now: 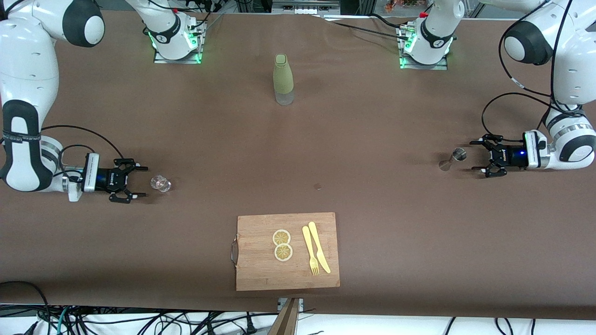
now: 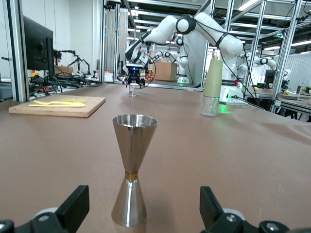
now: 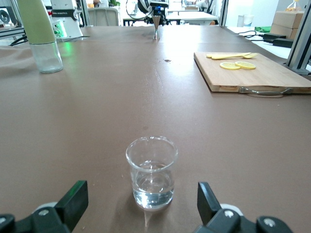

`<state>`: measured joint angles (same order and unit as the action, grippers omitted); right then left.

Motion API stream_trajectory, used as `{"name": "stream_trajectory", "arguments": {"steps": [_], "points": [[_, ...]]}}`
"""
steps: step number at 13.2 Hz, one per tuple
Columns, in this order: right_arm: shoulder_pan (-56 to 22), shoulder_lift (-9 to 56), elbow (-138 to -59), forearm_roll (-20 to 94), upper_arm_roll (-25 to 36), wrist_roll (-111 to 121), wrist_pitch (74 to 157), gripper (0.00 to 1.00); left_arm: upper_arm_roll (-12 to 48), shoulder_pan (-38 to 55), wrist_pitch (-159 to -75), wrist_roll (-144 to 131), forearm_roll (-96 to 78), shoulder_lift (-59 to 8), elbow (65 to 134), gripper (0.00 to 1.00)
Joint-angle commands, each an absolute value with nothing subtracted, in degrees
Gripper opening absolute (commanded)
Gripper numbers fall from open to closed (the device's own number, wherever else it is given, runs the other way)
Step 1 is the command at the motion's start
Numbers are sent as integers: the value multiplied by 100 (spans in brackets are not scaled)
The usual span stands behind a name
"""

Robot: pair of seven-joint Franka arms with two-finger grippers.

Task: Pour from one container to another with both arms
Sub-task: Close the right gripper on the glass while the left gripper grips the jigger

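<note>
The left gripper (image 1: 484, 157) sits spread just short of the steel jigger (image 1: 455, 157), toward the left arm's end from the cutting board (image 1: 260, 274). The right gripper (image 1: 136, 182), also spread, faces the small glass (image 1: 160, 183), seemingly holding clear liquid.

Bright, even overhead light, soft faint shadows, sharp focus, green glow at arm bases.
</note>
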<state>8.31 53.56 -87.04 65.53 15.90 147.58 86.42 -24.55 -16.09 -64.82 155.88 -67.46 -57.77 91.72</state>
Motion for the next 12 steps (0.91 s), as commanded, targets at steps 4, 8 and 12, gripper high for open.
{"name": "stream_trajectory", "arguments": {"steps": [4,8,12], "points": [[897,5695,-8534,6934,1415,14985,8394,100,-2197,-1529,-6749,16329,-7084,-5994,9298,100],[896,5818,-8525,6943,1266,14968,8394,100,-2013,-1468,-6873,16339,-7119,-6012,9369,100],[888,5862,-8525,7022,1178,14968,8394,100,-1995,-1415,-6882,16278,-7128,-6003,9343,100]]}}
